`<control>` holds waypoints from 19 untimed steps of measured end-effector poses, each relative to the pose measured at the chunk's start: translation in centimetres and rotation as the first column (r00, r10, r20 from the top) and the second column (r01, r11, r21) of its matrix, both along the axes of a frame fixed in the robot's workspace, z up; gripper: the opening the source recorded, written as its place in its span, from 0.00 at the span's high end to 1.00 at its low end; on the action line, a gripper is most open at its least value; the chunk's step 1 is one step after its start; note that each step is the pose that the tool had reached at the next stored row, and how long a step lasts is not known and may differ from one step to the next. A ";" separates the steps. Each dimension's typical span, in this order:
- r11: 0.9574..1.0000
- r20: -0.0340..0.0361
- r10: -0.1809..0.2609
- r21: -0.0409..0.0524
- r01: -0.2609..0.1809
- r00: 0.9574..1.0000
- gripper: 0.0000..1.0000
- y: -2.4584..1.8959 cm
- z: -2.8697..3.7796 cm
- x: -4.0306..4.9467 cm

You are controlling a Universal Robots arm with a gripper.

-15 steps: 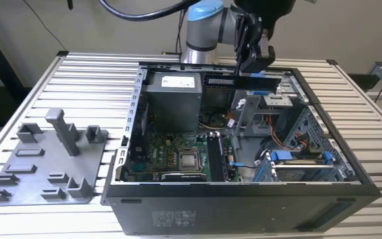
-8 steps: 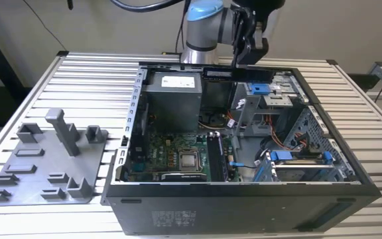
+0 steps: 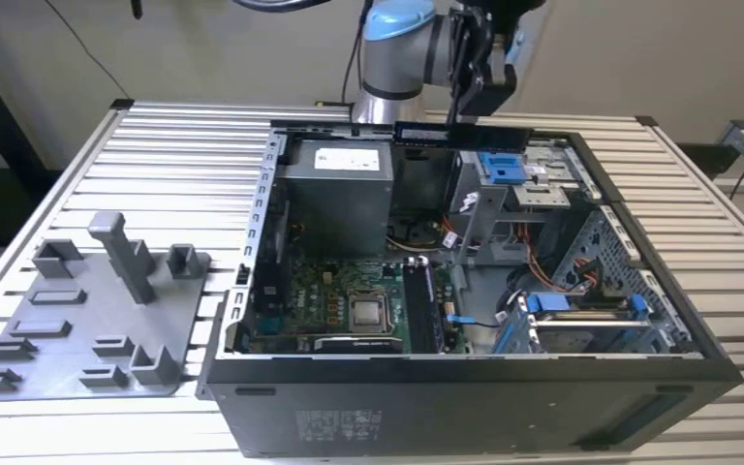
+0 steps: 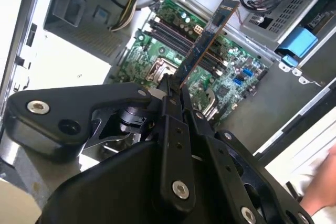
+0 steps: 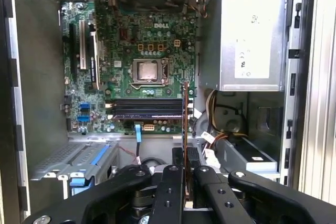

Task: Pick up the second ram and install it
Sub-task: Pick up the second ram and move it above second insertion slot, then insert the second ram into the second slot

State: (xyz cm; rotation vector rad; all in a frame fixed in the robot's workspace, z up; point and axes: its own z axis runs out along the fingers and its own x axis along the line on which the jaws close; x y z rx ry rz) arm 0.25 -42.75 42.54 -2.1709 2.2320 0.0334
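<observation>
Arm: the blue and grey robot arm (image 3: pixel 398 44) reaches over the far side of the open computer case (image 3: pixel 476 407).
Gripper: the black gripper (image 3: pixel 467 118) has its two fingers squeezed together on the second ram. You can see the pinch in both wrist views (image 4: pixel 170 83) (image 5: pixel 185 153).
Second ram: the second ram (image 3: pixel 463 134) is a long, thin, dark stick. It is up in the air, held flat and level over the inside of the case. It is not in any slot. In the second wrist view it sticks out from the fingertips (image 4: pixel 207 40). In the first wrist view it shows edge-on as a thin line (image 5: pixel 185 111).
Below the ram: the green motherboard (image 5: pixel 131 35) lies at the bottom of the case.
Processor chip: the square silver chip (image 5: pixel 148 71) sits in the middle of the board.
Memory slots: the long black slots (image 5: pixel 147 108) lie just beside the chip.
Power box: a grey metal box (image 3: pixel 333 194) sits in the far corner of the case.
Holder tray: a grey plastic tray with blocks (image 3: pixel 88 320) lies on the table at the exterior view's left, beside the case.
Table: the case rests on a table of white slats (image 3: pixel 152 145).
</observation>
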 end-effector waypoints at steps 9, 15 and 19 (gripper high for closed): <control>1.000 0.000 0.000 0.000 0.000 1.000 0.86 0.78 0.00 0.02; 1.000 0.000 0.000 0.000 0.000 1.000 0.86 0.81 0.00 0.02; 1.000 0.000 0.000 0.000 0.000 1.000 0.86 0.81 0.00 0.02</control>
